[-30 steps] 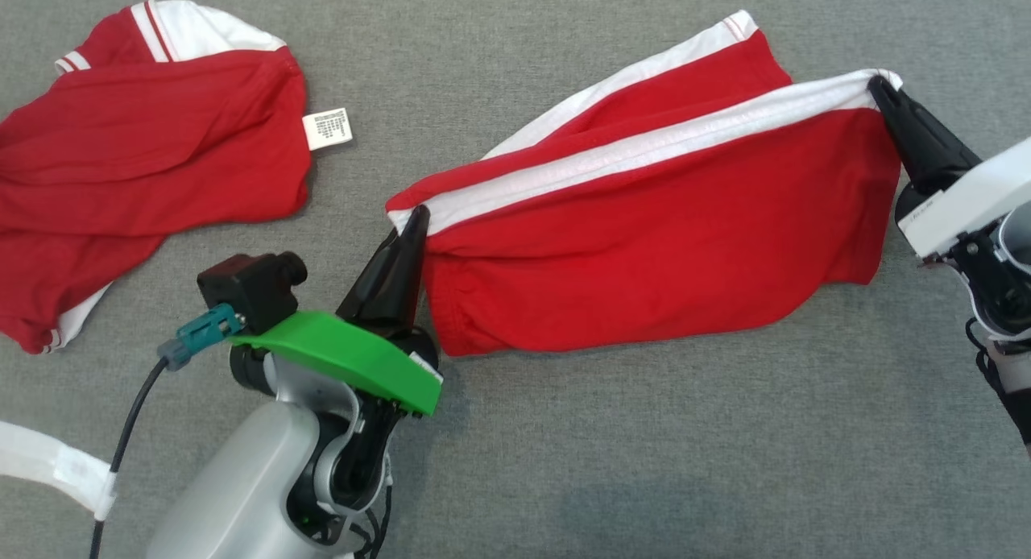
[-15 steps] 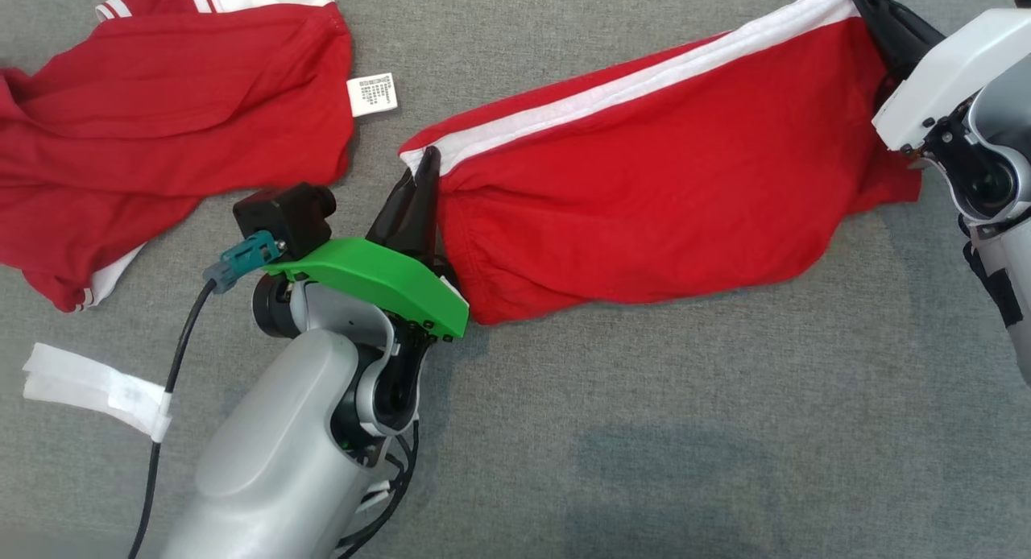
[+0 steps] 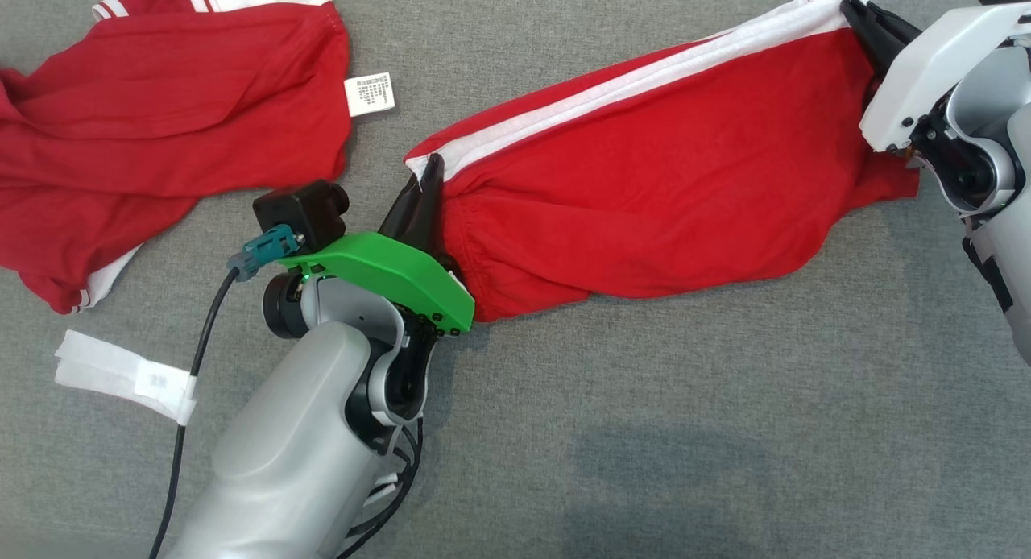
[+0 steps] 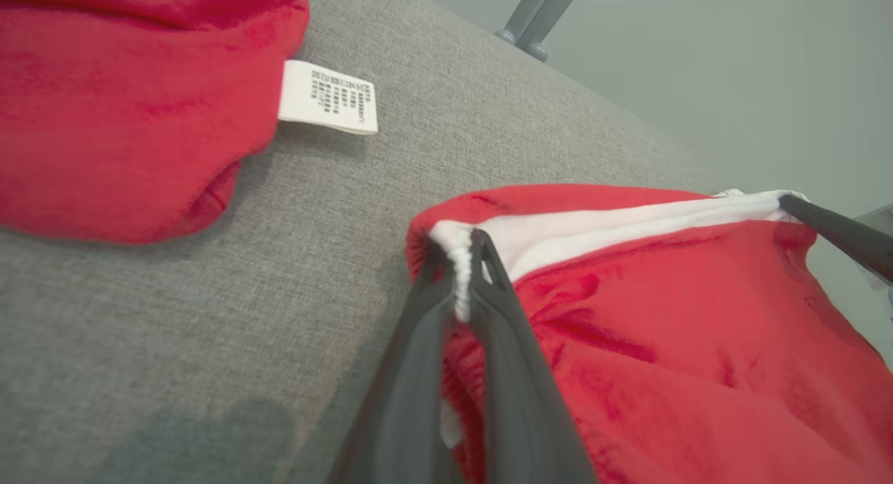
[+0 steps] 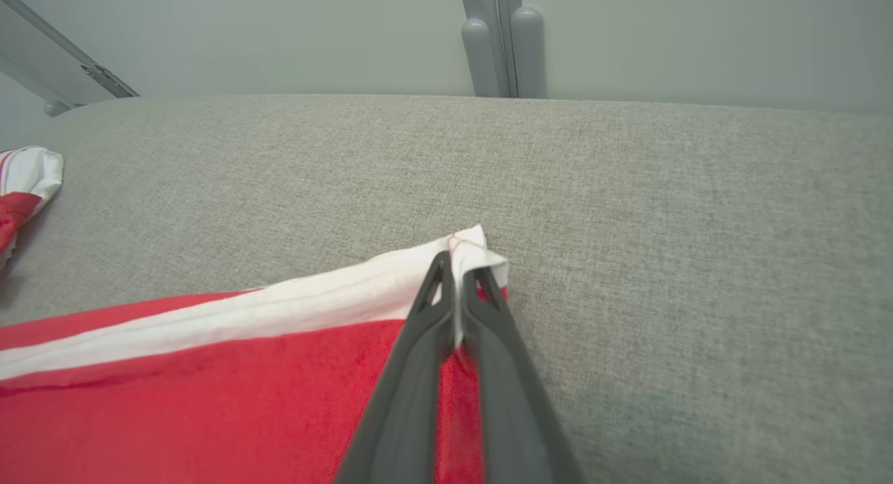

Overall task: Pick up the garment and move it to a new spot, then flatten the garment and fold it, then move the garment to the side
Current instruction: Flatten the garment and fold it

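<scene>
The garment (image 3: 644,188) is a pair of red shorts with a white side stripe, stretched between my two grippers over the grey fabric surface (image 3: 685,430). My left gripper (image 3: 431,168) is shut on the stripe's left end; in the left wrist view its tips (image 4: 460,250) pinch the bunched white edge of the garment (image 4: 663,330). My right gripper (image 3: 850,7) is shut on the stripe's far right corner at the top right. In the right wrist view its tips (image 5: 457,268) clamp the white corner of the garment (image 5: 209,400). The red body hangs below the stripe, its lower edge on the surface.
A second red garment (image 3: 161,116) with white trim and a white care label (image 3: 370,94) lies crumpled at the upper left, close to my left gripper. White tape (image 3: 121,374) wraps my left arm's cable. Grey posts (image 5: 502,44) stand beyond the far edge.
The head camera has shifted. Both grippers kept their hold and carried the garment farther back, the right end most; only a thin sliver of its rear layer still shows above the stripe.
</scene>
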